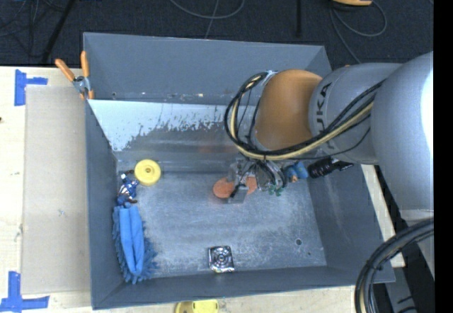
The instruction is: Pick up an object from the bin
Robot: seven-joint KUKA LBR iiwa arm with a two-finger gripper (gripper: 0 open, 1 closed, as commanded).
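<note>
Our tool [244,185] sits low at the middle of the bin [177,71], just beside a small orange-brown round piece [222,190]; whether it is released or clenched we cannot tell. We judge the piece light, stiff and flat, best pinched across opposite edges.

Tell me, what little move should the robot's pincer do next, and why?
Probably nudge the pincer a bit sideways over the flat orange round piece in the middle of the bin. It hangs low right beside that piece, while the yellow disc and blue cloth lie far off by the wall.
</note>
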